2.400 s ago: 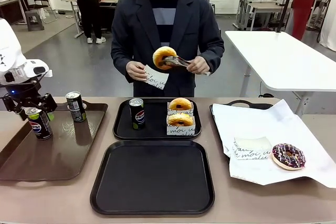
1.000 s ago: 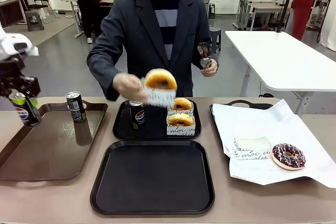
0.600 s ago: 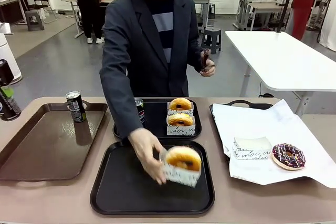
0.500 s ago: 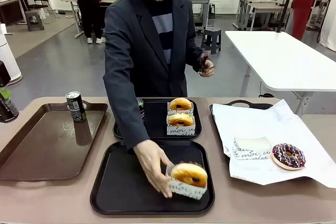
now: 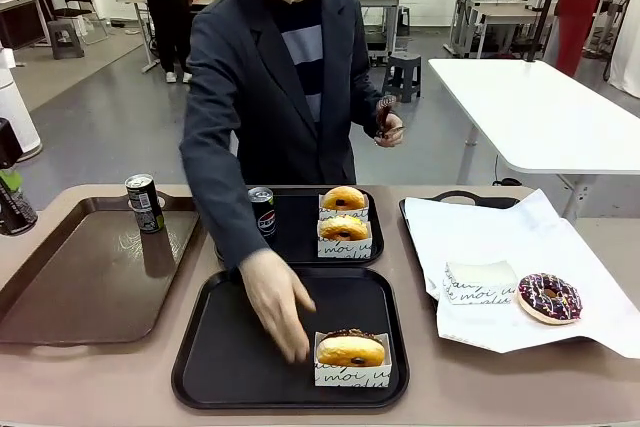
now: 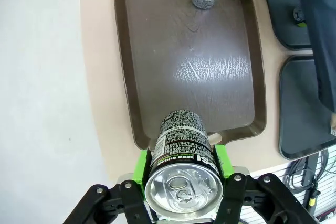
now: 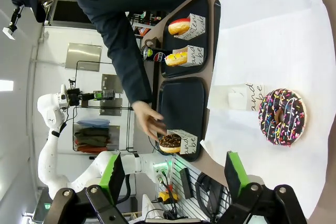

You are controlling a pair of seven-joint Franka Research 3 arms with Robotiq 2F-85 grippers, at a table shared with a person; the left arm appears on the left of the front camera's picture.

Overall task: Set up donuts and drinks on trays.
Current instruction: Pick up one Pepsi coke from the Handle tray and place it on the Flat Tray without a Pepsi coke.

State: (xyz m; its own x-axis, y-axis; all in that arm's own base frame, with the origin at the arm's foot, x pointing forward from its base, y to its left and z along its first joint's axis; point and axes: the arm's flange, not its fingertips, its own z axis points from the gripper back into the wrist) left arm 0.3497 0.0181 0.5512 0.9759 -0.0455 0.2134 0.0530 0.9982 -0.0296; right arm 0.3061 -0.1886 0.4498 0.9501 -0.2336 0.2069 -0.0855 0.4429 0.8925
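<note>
At far left, beside the brown tray (image 5: pixel 90 292), the left fingers (image 6: pixel 140 165) are grasping a drink can (image 6: pixel 181 142). We are seeing the right fingers (image 7: pixel 112 178) spread wide, released, grasping nothing. On the near black tray (image 5: pixel 235 367) a sleeved donut (image 5: pixel 350 352) is sitting at the near right, the person's hand (image 5: pixel 275 297) hovering just beside it.

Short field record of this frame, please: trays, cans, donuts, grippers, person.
near tray: black, nearly square plastic tray holding one golden-brown ring donut in a white printed sleeve
far tray: matching black tray; one slim black Pepsi can, two sleeved donuts
brown tray: long, plastic; one Pepsi can
left gripper: shut on another Pepsi can
right gripper: open, facing white paper bearing a chocolate sprinkled donut
person's hand: over near tray, beside its donut
</note>
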